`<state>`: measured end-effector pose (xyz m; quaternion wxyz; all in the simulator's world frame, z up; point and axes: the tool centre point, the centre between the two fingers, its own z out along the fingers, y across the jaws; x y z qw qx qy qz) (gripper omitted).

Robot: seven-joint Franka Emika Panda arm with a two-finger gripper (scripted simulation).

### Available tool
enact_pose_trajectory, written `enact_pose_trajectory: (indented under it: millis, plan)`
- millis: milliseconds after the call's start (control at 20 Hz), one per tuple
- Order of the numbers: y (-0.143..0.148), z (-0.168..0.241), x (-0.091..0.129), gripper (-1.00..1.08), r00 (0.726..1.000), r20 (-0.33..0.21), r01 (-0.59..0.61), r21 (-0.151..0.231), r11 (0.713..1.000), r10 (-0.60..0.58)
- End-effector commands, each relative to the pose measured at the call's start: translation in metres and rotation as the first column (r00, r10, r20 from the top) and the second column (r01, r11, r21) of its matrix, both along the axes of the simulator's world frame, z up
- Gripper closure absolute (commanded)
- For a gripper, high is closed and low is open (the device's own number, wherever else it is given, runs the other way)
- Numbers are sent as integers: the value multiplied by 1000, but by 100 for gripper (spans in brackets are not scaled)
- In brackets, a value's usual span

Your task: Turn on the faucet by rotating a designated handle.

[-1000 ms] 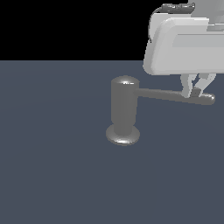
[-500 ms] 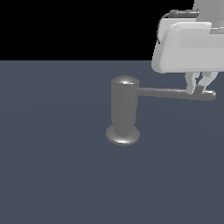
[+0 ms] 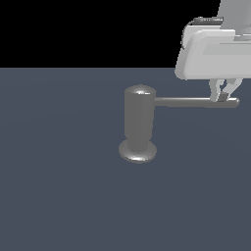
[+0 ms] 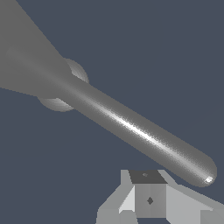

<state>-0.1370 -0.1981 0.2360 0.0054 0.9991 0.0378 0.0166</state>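
The grey metal faucet stands upright on its flared base disc, in the middle of the exterior view. Its slim handle sticks out level toward the exterior view's right. My gripper hangs at the rod's outer end, with the fingers pressed together and touching the rod near its rounded tip. In the wrist view the handle runs diagonally past my shut gripper. The rod lies beside the fingers, not between them. The faucet body fills one corner of that view.
A flat dark blue-grey floor surrounds the faucet, with a black background behind it. The white gripper housing looms over the handle's end.
My gripper has moved toward the exterior view's right. The handle's tip has risen a little in the picture, from slightly drooping to level.
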Motion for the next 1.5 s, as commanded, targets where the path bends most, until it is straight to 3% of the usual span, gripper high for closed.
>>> enact_pose_trajectory:
  millis: [0,1450]
  plan:
    - [0,-6,8,108,1000,-10,-10,1,1000,10]
    - [-54,-15,75,108,999,-31,8,9,1000,-8]
